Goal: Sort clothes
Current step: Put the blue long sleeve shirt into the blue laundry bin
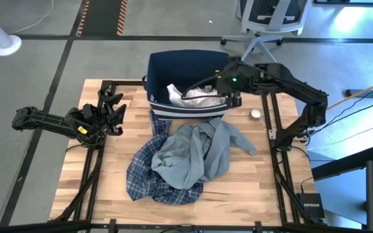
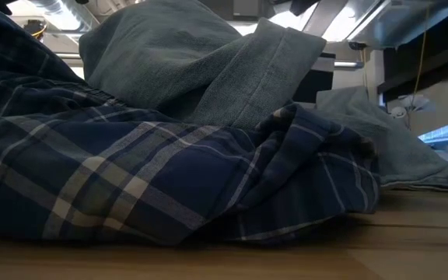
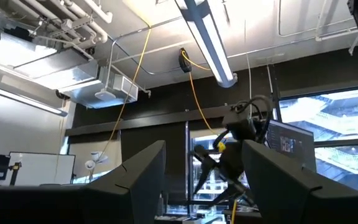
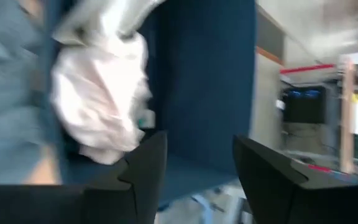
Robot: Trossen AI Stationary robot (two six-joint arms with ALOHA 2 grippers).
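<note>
A large grey-blue garment (image 1: 193,152) lies crumpled at the table's middle, partly on top of a blue-and-white plaid shirt (image 1: 151,178). Both fill the low view, the plaid shirt (image 2: 169,179) in front and the grey-blue garment (image 2: 208,62) behind. Pale pink-white pieces (image 1: 196,97) lie inside the navy bin (image 1: 173,65) at the far edge. My right gripper (image 1: 224,89) is over the bin's right side, open and empty; its wrist view shows the open fingers (image 4: 197,162) facing the pale pieces (image 4: 98,106). My left gripper (image 1: 113,109) waits open at the table's left. No black piece shows.
A small white round object (image 1: 256,114) lies on the table to the right of the bin. Black frame rails (image 1: 274,136) run along both sides of the wooden table. An office chair (image 1: 271,19) stands beyond the far edge. The left wrist view faces the ceiling lights (image 3: 207,43).
</note>
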